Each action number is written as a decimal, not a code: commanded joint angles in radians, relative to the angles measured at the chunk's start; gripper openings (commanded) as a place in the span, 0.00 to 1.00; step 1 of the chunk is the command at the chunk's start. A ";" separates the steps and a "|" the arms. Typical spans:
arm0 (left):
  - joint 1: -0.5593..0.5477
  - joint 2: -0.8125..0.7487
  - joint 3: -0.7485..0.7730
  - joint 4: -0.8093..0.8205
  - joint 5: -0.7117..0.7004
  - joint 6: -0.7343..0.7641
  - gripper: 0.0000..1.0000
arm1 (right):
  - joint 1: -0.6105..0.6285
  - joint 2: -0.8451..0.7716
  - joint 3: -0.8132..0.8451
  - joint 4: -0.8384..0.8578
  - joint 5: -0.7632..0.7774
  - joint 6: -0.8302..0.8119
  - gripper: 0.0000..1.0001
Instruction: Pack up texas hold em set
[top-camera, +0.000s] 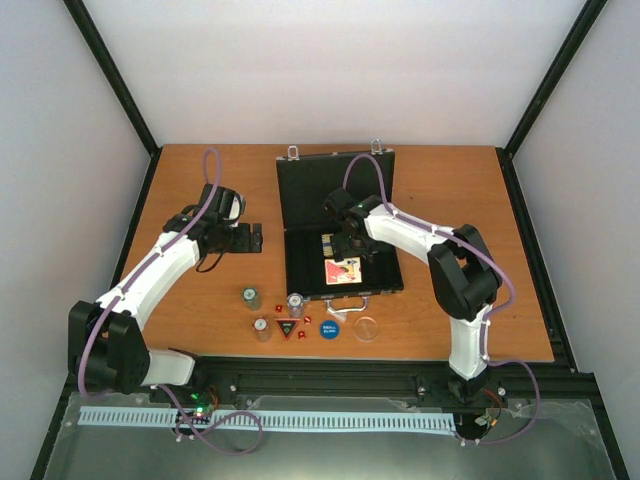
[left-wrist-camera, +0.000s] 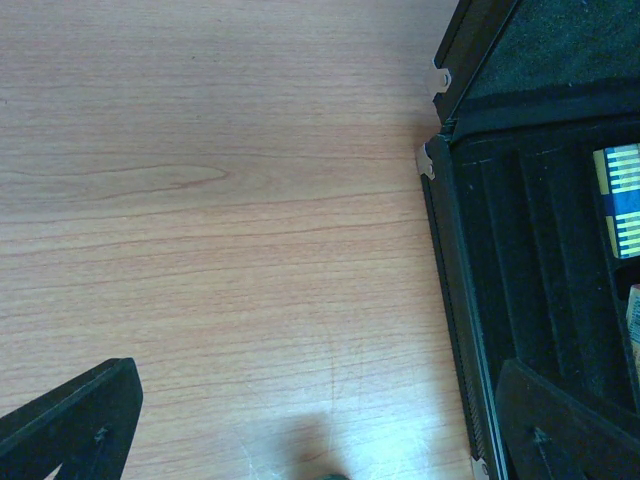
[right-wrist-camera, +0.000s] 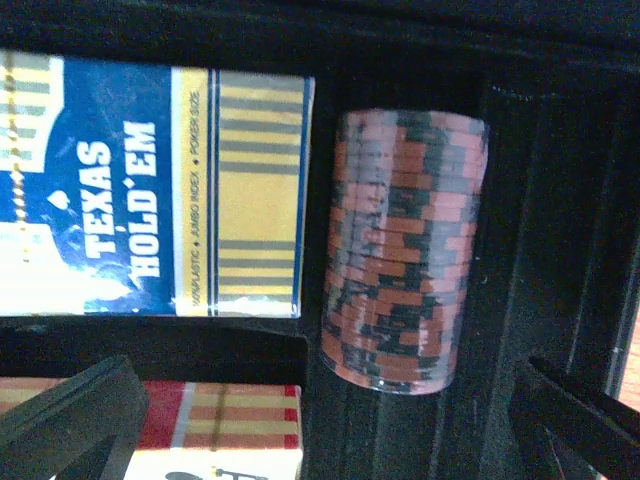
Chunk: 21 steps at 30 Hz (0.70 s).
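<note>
The black briefcase (top-camera: 300, 200) lies open in the middle of the table, lid raised at the back. In its base lie a blue card deck (right-wrist-camera: 150, 185), a red card deck (right-wrist-camera: 200, 425) and a red chip stack (right-wrist-camera: 400, 250) on its side in a groove. My right gripper (right-wrist-camera: 325, 430) hovers open and empty just above that stack, inside the case (top-camera: 350, 245). My left gripper (left-wrist-camera: 320, 430) is open and empty over bare table left of the case (left-wrist-camera: 540, 300). Three chip stacks (top-camera: 250, 297), red dice (top-camera: 278, 307) and the blue button (top-camera: 329, 328) stand in front of the case.
A clear round lid or cup (top-camera: 367, 328) and a small red triangular piece (top-camera: 286, 328) lie by the button. The case's silver handle (top-camera: 345, 308) faces the near side. Walls enclose the table on three sides.
</note>
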 joint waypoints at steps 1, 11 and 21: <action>-0.002 0.006 0.028 0.016 0.005 0.003 1.00 | 0.027 -0.004 -0.019 -0.010 0.072 0.005 1.00; -0.002 0.006 0.021 0.024 0.007 -0.002 1.00 | 0.064 -0.048 -0.116 -0.004 0.094 -0.030 1.00; -0.002 -0.001 0.019 0.022 0.003 -0.003 1.00 | 0.065 -0.074 -0.067 0.068 0.093 -0.090 1.00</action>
